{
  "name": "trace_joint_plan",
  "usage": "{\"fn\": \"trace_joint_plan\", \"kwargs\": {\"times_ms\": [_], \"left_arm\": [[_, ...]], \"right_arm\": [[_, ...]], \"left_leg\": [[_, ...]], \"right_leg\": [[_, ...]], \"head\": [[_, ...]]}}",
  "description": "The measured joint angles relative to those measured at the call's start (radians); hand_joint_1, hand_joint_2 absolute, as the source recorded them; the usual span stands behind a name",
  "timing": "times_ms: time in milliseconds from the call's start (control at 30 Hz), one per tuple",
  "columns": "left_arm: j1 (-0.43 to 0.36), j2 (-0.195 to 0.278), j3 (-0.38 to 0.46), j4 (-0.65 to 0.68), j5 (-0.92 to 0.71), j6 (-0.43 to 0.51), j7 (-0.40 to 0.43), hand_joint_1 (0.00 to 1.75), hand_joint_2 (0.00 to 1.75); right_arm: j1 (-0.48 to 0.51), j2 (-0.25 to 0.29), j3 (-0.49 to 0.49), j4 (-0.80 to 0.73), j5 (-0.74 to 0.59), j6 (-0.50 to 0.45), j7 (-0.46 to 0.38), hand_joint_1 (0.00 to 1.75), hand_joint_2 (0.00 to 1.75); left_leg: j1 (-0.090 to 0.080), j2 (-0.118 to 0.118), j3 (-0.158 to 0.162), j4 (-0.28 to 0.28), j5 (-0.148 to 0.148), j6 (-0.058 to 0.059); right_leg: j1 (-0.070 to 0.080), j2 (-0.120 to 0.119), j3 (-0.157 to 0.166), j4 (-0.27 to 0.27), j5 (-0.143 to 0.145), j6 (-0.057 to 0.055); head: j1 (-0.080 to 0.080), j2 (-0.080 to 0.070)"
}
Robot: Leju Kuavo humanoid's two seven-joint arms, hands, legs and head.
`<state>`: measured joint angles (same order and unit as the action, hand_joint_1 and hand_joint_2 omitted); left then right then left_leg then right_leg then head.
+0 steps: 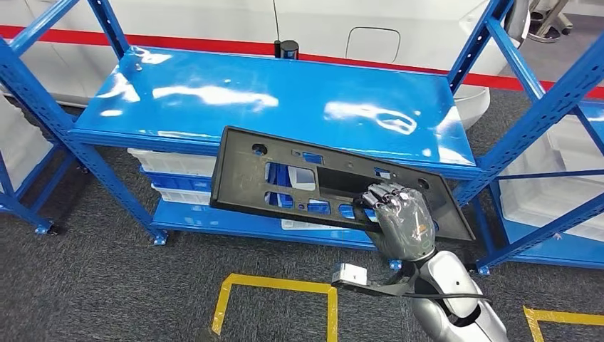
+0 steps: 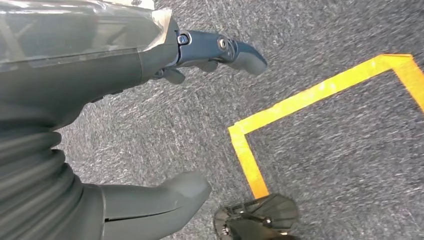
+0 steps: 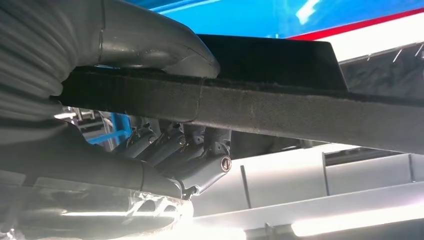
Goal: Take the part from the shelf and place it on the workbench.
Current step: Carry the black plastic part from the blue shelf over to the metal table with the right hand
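The part is a long flat black plastic panel with several cut-outs. It hangs tilted in the air in front of the blue shelf, clear of the shelf top. My right hand grips its near edge toward the right end, fingers curled over the top face. In the right wrist view the thumb lies on one side of the part's edge and the fingers wrap the other side. My left hand hangs over the grey floor with thumb and fingers apart, holding nothing.
White and blue bins sit on the shelf's lower level. Another blue rack with white bins stands to the right, one more at the far left. Yellow tape lines mark the grey carpet below. A white wall with a red stripe runs behind.
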<state>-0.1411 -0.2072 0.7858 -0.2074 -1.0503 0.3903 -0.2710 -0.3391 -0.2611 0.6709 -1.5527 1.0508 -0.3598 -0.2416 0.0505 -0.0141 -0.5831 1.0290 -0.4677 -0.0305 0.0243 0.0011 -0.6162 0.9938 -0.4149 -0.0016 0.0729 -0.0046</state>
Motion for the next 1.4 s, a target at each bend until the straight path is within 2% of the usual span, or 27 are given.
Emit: {"fn": "trace_joint_plan", "kwargs": {"times_ms": [67,133,167,200,233,267,333,367,400,467,533,600,667,700,733,767,833,900,1000,1033,1100,1167,1200,1233,1267,1367,1400], "left_arm": [[-0.001,0.000,0.000,0.000,-0.005,-0.001,0.002,0.00,1.75],[-0.002,0.002,0.000,0.000,-0.007,-0.001,0.004,0.00,1.75],[-0.002,0.003,0.000,0.000,-0.007,-0.001,0.005,0.00,1.75],[-0.002,0.004,0.000,0.000,-0.006,0.000,0.006,0.00,1.75],[-0.002,0.004,0.000,0.000,-0.006,0.000,0.006,0.00,1.75],[-0.003,0.004,0.000,0.000,-0.006,0.001,0.006,0.00,1.75],[-0.004,0.000,0.000,-0.001,-0.006,0.002,0.006,0.00,1.75],[-0.005,-0.003,0.000,-0.001,-0.006,0.003,0.006,0.00,1.75],[-0.006,-0.006,0.000,-0.001,-0.006,0.003,0.006,0.00,1.75],[-0.008,-0.010,0.000,-0.001,-0.006,0.002,0.006,0.00,1.75],[-0.007,-0.009,0.000,-0.001,-0.006,0.001,0.006,0.00,1.75],[-0.007,-0.006,0.000,-0.001,-0.005,-0.001,0.006,0.00,1.75],[-0.007,-0.003,0.000,-0.001,-0.005,-0.003,0.006,0.00,1.75],[-0.007,-0.001,0.000,-0.001,-0.005,-0.004,0.006,0.00,1.75],[-0.007,0.000,0.000,-0.001,-0.005,-0.005,0.006,0.00,1.75],[-0.007,0.002,0.000,-0.001,-0.005,-0.005,0.006,0.00,1.75],[-0.009,0.002,0.000,-0.001,-0.002,-0.007,0.006,0.00,1.75],[-0.012,-0.001,0.000,-0.001,0.002,-0.008,0.006,0.00,1.75],[-0.011,-0.005,0.000,-0.001,0.008,-0.008,0.005,0.00,1.75],[-0.011,-0.007,0.000,-0.001,0.009,-0.007,0.005,0.00,1.75],[-0.011,-0.008,0.000,0.000,0.013,-0.006,0.005,0.00,1.75],[-0.010,-0.008,0.000,0.000,0.015,-0.005,0.004,0.00,1.75],[-0.010,-0.008,0.001,0.000,0.017,-0.004,0.002,0.00,1.75],[-0.009,-0.007,0.001,0.000,0.019,-0.004,0.001,0.00,1.75],[-0.008,-0.007,0.001,0.000,0.021,-0.003,0.000,0.00,1.75],[-0.009,-0.010,0.001,-0.001,0.025,-0.002,-0.002,0.00,1.75],[-0.009,-0.012,0.001,-0.001,0.025,-0.001,-0.002,0.00,1.75]], "right_arm": [[0.015,-0.005,-0.004,-0.012,0.011,-0.003,0.008,1.50,1.75],[0.026,-0.007,-0.008,-0.023,0.017,-0.003,0.013,1.50,1.75],[0.031,-0.008,-0.009,-0.025,0.018,-0.003,0.015,1.50,1.75],[0.036,-0.009,-0.010,-0.027,0.019,-0.003,0.015,1.50,1.75],[0.042,-0.010,-0.012,-0.030,0.021,-0.003,0.016,1.50,1.75],[0.045,-0.011,-0.013,-0.033,0.022,-0.003,0.016,1.50,1.75],[0.046,-0.013,-0.017,-0.044,0.025,-0.003,0.016,1.50,1.75],[0.043,-0.013,-0.020,-0.051,0.026,-0.003,0.017,1.50,1.75],[0.040,-0.013,-0.022,-0.057,0.027,-0.003,0.017,1.50,1.75],[0.039,-0.012,-0.023,-0.065,0.032,-0.001,0.021,1.50,1.75],[0.042,-0.010,-0.023,-0.068,0.038,0.004,0.026,1.50,1.75],[0.040,-0.005,-0.022,-0.070,0.042,0.017,0.031,1.50,1.75],[0.039,-0.002,-0.022,-0.070,0.041,0.031,0.034,1.50,1.75],[0.039,-0.002,-0.022,-0.070,0.038,0.036,0.034,1.50,1.75],[0.039,-0.003,-0.022,-0.070,0.034,0.040,0.033,1.50,1.75],[0.038,-0.003,-0.023,-0.070,0.030,0.043,0.031,1.50,1.75],[0.034,-0.004,-0.024,-0.070,0.020,0.047,0.027,1.50,1.75],[0.025,-0.005,-0.026,-0.069,0.013,0.053,0.021,1.50,1.75],[0.005,-0.003,-0.026,-0.064,0.008,0.061,0.013,1.50,1.75],[0.000,-0.002,-0.026,-0.062,0.007,0.062,0.013,1.50,1.75],[-0.008,-0.001,-0.026,-0.057,0.006,0.063,0.012,1.50,1.75],[-0.014,0.001,-0.026,-0.051,0.003,0.063,0.008,1.50,1.75],[-0.014,0.001,-0.025,-0.047,0.000,0.063,0.004,1.50,1.75],[-0.015,0.001,-0.025,-0.042,-0.005,0.063,-0.001,1.50,1.75],[-0.015,0.001,-0.025,-0.038,-0.009,0.063,-0.005,1.50,1.75],[-0.026,0.001,-0.025,-0.030,-0.014,0.063,-0.012,1.50,1.75],[-0.031,0.001,-0.025,-0.029,-0.016,0.063,-0.013,1.50,1.75]], "left_leg": [[-0.001,0.001,-0.011,0.000,0.008,0.015],[-0.003,0.005,-0.022,0.000,0.016,0.026],[-0.004,0.007,-0.028,-0.001,0.021,0.030],[-0.005,0.010,-0.033,-0.001,0.026,0.032],[-0.007,0.011,-0.037,-0.004,0.032,0.033],[-0.009,0.011,-0.039,-0.009,0.040,0.033],[-0.010,0.012,-0.041,-0.023,0.058,0.032],[-0.009,0.013,-0.044,-0.029,0.069,0.028],[-0.006,0.014,-0.049,-0.033,0.080,0.023],[-0.005,0.017,-0.057,-0.040,0.097,0.011],[-0.008,0.017,-0.069,-0.025,0.079,0.007],[-0.010,0.013,-0.104,0.066,0.005,0.004],[-0.010,0.010,-0.144,0.197,-0.073,-0.008],[-0.009,0.010,-0.146,0.232,-0.090,-0.015],[-0.006,0.011,-0.129,0.228,-0.090,-0.022],[-0.001,0.012,-0.091,0.187,-0.076,-0.029],[0.009,0.011,0.001,0.061,-0.049,-0.039],[0.013,0.007,0.036,-0.004,-0.035,-0.024],[0.008,0.009,0.019,-0.005,-0.013,0.015],[0.008,0.010,0.013,-0.005,-0.006,0.025],[0.008,0.011,-0.004,-0.006,0.009,0.037],[0.008,0.011,-0.025,-0.006,0.025,0.038],[0.008,0.012,-0.035,-0.006,0.033,0.036],[0.009,0.012,-0.044,-0.007,0.041,0.034],[0.010,0.012,-0.050,-0.010,0.049,0.031],[0.014,0.012,-0.056,-0.030,0.078,0.019],[0.015,0.012,-0.056,-0.035,0.086,0.014]], "right_leg": [[-0.009,-0.001,-0.037,0.080,-0.050,0.003],[-0.015,-0.001,-0.089,0.225,-0.120,0.005],[-0.017,-0.001,-0.104,0.282,-0.146,0.007],[-0.017,-0.001,-0.100,0.302,-0.158,0.010],[-0.016,0.000,-0.071,0.276,-0.155,0.012],[-0.012,-0.001,-0.022,0.209,-0.142,0.010],[0.003,-0.002,0.098,0.033,-0.111,-0.012],[0.011,-0.003,0.137,-0.028,-0.101,-0.021],[0.017,-0.004,0.156,-0.060,-0.095,-0.026],[0.021,-0.003,0.154,-0.075,-0.080,-0.027],[0.004,-0.008,0.151,-0.093,-0.052,-0.029],[-0.014,-0.012,0.134,-0.097,-0.029,-0.032],[-0.012,-0.013,0.103,-0.082,-0.016,-0.034],[-0.013,-0.013,0.088,-0.074,-0.010,-0.031],[-0.014,-0.013,0.074,-0.065,-0.005,-0.027],[-0.017,-0.013,0.059,-0.055,0.000,-0.023],[-0.017,-0.013,0.031,-0.029,0.006,-0.014],[-0.009,-0.011,0.012,-0.012,0.013,-0.008],[-0.008,-0.009,-0.004,-0.013,0.026,0.004],[-0.011,-0.009,-0.014,0.002,0.014,0.007],[-0.019,-0.007,-0.055,0.098,-0.048,0.008],[-0.026,-0.007,-0.103,0.243,-0.124,0.011],[-0.029,-0.007,-0.110,0.287,-0.147,0.014],[-0.030,-0.007,-0.095,0.292,-0.156,0.020],[-0.031,-0.007,-0.056,0.249,-0.150,0.025],[-0.025,-0.007,0.123,0.000,-0.109,0.021],[-0.023,-0.007,0.158,-0.051,-0.103,0.018]], "head": [[0.000,0.000],[0.000,0.000],[-0.001,0.000],[-0.001,0.000],[-0.002,0.000],[-0.002,0.000],[-0.004,0.000],[-0.004,0.000],[-0.006,0.000],[-0.004,0.000],[-0.004,0.000],[-0.008,0.000],[-0.009,0.000],[-0.009,0.000],[-0.010,0.000],[-0.010,0.000],[-0.012,0.000],[-0.011,0.000],[-0.008,0.000],[-0.008,0.000],[-0.007,0.000],[-0.007,0.000],[-0.007,0.000],[-0.008,0.000],[-0.008,0.000],[-0.007,0.000],[-0.007,0.000]]}}
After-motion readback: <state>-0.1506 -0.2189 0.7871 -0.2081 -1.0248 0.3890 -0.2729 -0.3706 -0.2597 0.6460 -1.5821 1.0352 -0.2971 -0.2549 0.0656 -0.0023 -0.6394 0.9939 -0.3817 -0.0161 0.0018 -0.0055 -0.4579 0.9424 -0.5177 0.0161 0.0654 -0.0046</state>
